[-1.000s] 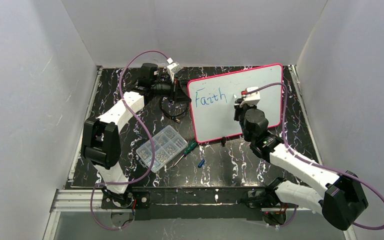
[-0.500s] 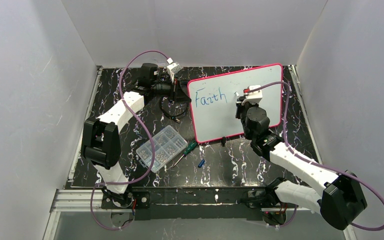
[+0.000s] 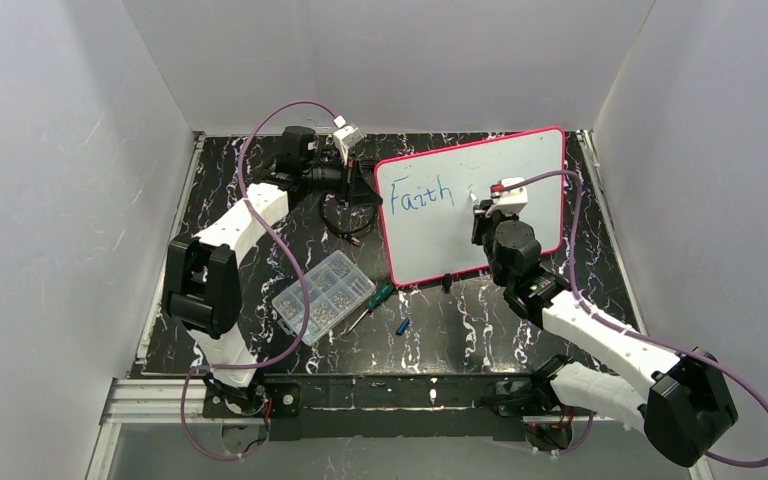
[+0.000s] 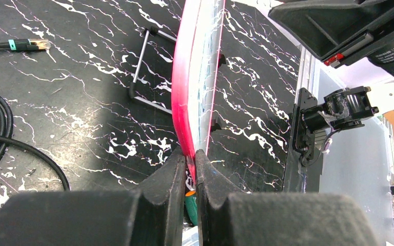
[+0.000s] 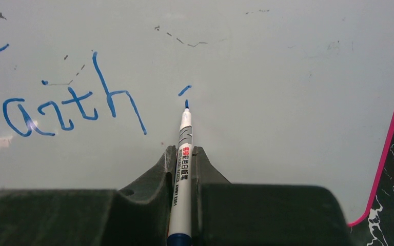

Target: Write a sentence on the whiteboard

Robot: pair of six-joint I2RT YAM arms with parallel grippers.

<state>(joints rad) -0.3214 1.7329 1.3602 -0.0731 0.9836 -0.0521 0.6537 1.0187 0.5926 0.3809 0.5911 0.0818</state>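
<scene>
The whiteboard (image 3: 430,245) stands centre-top, left gripper (image 4: 191,160) pinching its pink edge, the sentence (image 3: 420,192) reading only "Faith"; right gripper (image 5: 183,152), clamped on the marker (image 5: 184,130), looks to need a short downstroke for the next word.

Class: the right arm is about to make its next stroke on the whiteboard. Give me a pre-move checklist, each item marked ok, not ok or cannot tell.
1. Board held: left pincer shut on the frame of the whiteboard: ok.
2. Pen held: right pincer shut on the marker: ok.
3. Marker tip touching the board: cannot tell.
4. Blank space right of the sentence, which so far reads "Faith": ok.
5. The short blue stroke above the tip sits apart from "Faith": ok.
</scene>
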